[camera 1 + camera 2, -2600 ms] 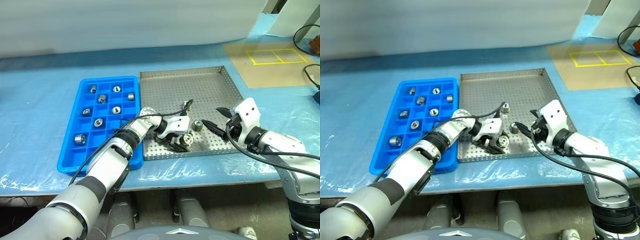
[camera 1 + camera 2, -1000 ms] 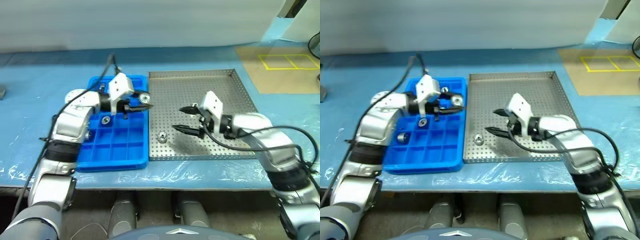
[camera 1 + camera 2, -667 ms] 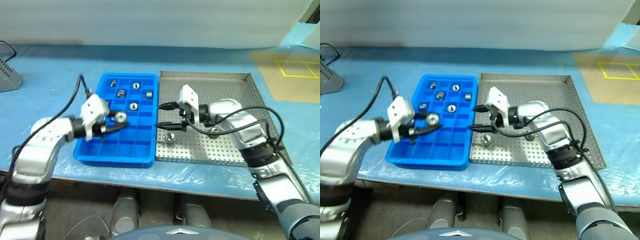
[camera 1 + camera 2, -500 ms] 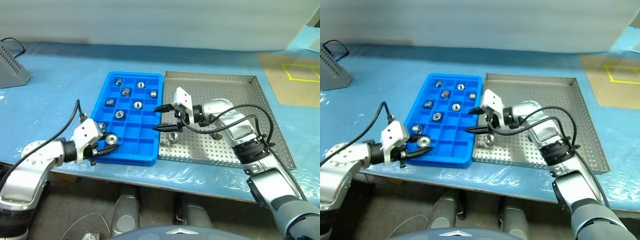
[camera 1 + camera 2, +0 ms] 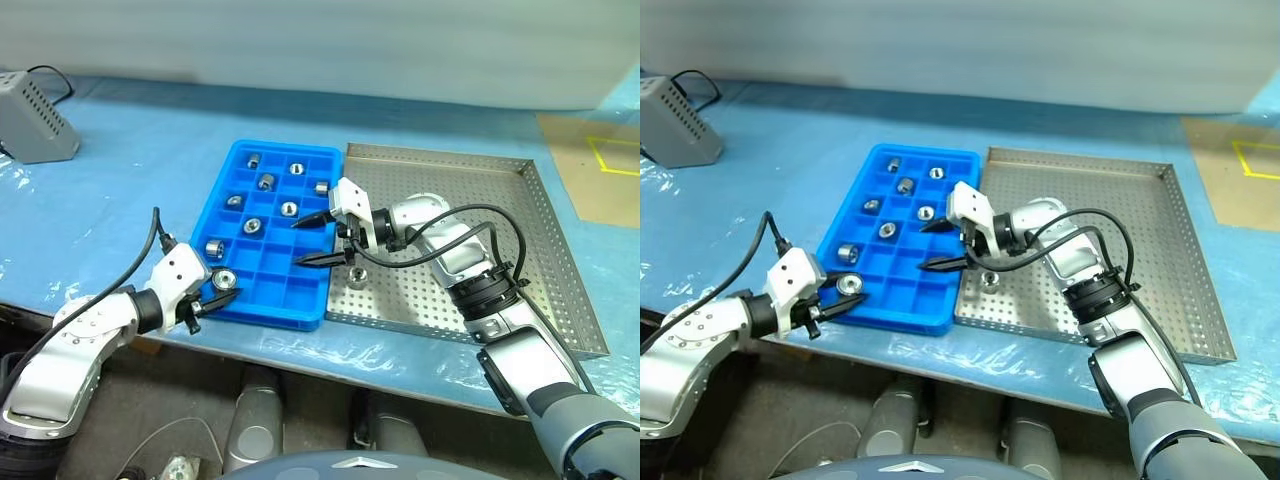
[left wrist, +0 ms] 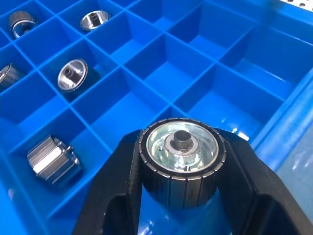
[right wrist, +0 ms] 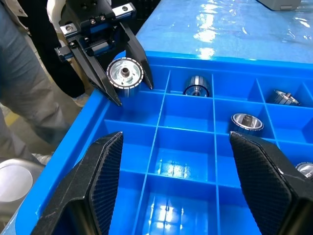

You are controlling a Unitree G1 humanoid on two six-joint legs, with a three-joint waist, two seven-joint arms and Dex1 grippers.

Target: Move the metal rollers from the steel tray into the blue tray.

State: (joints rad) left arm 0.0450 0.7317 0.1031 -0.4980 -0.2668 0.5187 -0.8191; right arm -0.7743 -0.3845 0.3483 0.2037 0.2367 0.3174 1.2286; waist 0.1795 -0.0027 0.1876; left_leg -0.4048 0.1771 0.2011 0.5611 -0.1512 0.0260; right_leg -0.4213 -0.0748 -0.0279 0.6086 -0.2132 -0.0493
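The blue tray point(image 5: 276, 316) lies left of the steel tray point(image 5: 480, 220), and several metal rollers point(image 5: 252, 226) rest in its far compartments. My left gripper point(image 5: 218, 290) hovers over the blue tray's near left corner, shut on a roller point(image 6: 178, 161) whose flanged face points toward the wrist camera. My right gripper point(image 5: 300, 244) reaches across from the steel tray and stands open over the blue tray's right side, nothing between its fingers point(image 7: 105, 181). One roller point(image 5: 357, 277) sits in the steel tray just on the near side of that gripper.
A grey box point(image 5: 35, 115) with a cable stands at the table's far left. Blue film covers the table. A brown board with yellow tape marks point(image 5: 612, 155) lies far right. The table's front edge runs just below the blue tray.
The camera has swung left. My left gripper carried its roller from over the blue tray's middle down to its near left corner. My right gripper moved left, from above the steel tray to the blue tray's right side.
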